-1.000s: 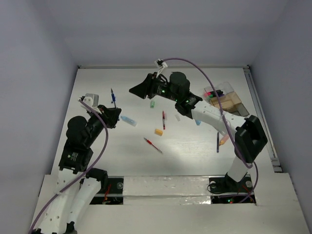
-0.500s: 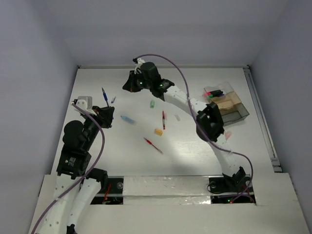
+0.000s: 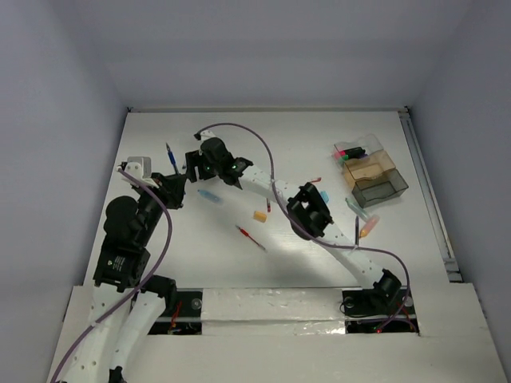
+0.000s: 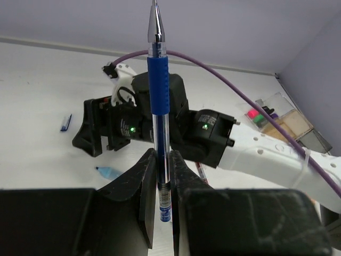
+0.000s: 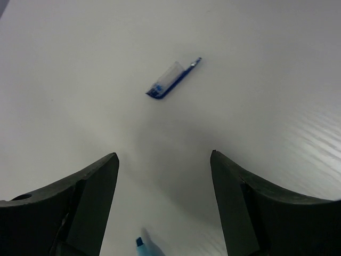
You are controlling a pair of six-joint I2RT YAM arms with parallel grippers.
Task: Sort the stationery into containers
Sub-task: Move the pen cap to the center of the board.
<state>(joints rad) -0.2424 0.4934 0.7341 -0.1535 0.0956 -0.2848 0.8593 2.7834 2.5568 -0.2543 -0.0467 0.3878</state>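
My left gripper [image 3: 174, 183] [image 4: 161, 156] is shut on a blue pen [image 4: 158, 90] that stands upright with its metal tip up; the pen also shows in the top view [image 3: 169, 152]. My right gripper [image 3: 192, 165] [image 5: 165, 157] is open and empty, stretched to the far left, just right of the left gripper and low over the table. A clear and blue pen cap [image 5: 173, 79] lies ahead of it. A light blue marker [image 3: 209, 194] [image 4: 109, 173] lies just behind it. The clear compartmented box [image 3: 371, 171] stands at the right with highlighters in its far compartment.
An orange eraser [image 3: 259, 215] and a red pen [image 3: 250, 237] lie mid-table. A second red pen [image 3: 268, 205] lies partly under the right arm. More small items [image 3: 363, 217] lie near the box.
My right arm has moved a little further left, its gripper now beside my left gripper. My left gripper moved slightly left with the blue pen.
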